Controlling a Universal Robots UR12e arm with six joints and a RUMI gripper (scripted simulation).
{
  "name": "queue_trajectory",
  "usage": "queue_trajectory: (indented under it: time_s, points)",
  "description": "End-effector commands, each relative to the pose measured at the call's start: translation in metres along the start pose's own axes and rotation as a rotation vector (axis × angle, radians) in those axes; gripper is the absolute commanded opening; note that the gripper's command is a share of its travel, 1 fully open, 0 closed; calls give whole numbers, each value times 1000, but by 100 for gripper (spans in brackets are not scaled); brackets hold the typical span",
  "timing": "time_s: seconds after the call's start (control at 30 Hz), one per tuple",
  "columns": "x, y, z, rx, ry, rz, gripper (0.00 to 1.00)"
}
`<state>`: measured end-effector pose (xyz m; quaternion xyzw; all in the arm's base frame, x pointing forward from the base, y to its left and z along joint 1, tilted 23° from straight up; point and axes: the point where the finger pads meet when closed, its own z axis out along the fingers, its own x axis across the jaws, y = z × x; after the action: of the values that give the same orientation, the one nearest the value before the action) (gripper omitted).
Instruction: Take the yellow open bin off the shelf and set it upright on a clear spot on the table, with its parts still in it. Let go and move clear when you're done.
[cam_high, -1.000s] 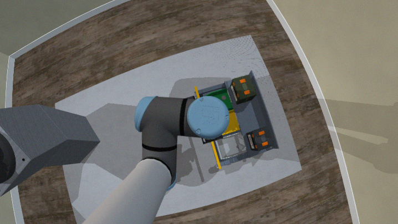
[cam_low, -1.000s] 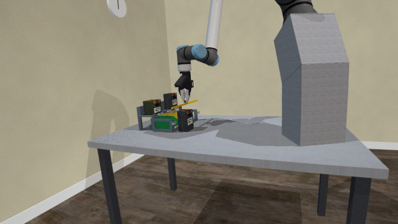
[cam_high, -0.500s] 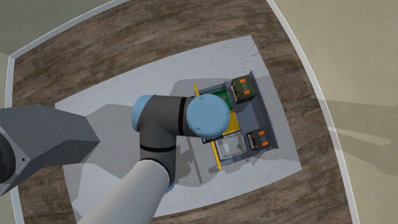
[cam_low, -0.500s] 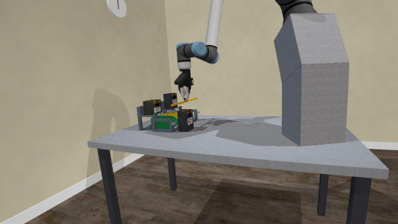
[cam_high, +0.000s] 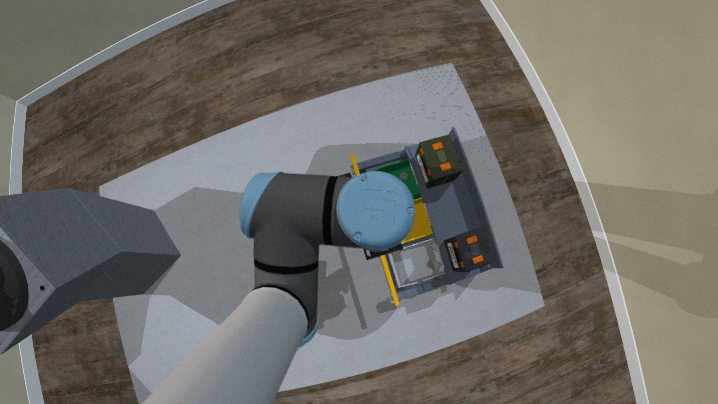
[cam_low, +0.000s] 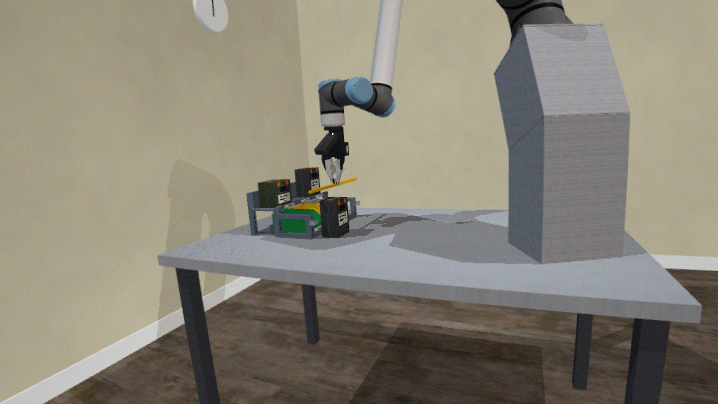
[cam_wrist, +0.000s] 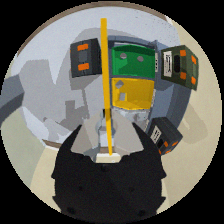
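The yellow open bin (cam_high: 420, 221) (cam_low: 307, 206) (cam_wrist: 132, 93) sits in the low grey shelf (cam_high: 454, 203) (cam_low: 253, 213), between a green bin (cam_high: 400, 172) (cam_low: 292, 224) (cam_wrist: 132, 59) and a clear grey bin (cam_high: 415, 266). My gripper (cam_low: 334, 179) (cam_wrist: 107, 109) is shut on a thin yellow bar (cam_high: 389, 279) (cam_low: 346, 181) (cam_wrist: 104, 75) and holds it level a little above the shelf front. In the overhead view the wrist hides the fingers. The parts inside the yellow bin are too small to make out.
Dark boxes with orange marks stand on the shelf top (cam_high: 439, 159) (cam_high: 466, 249) (cam_low: 273, 192), and another (cam_low: 334, 216) (cam_wrist: 82, 57) stands on the table (cam_low: 401, 271) by the shelf front. The robot's grey pedestal (cam_low: 562, 150) (cam_high: 75, 236) stands at the other end.
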<state>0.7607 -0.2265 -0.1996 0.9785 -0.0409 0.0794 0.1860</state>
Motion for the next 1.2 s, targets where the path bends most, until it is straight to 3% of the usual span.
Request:
queue_trajectory:
  time_s: [0.0, 1.03, 1.17]
  points:
    - [1, 0, 2, 0, 1, 0, 0]
    - [1, 0, 7, 0, 1, 0, 0]
    - [-31, 0, 7, 0, 1, 0, 0]
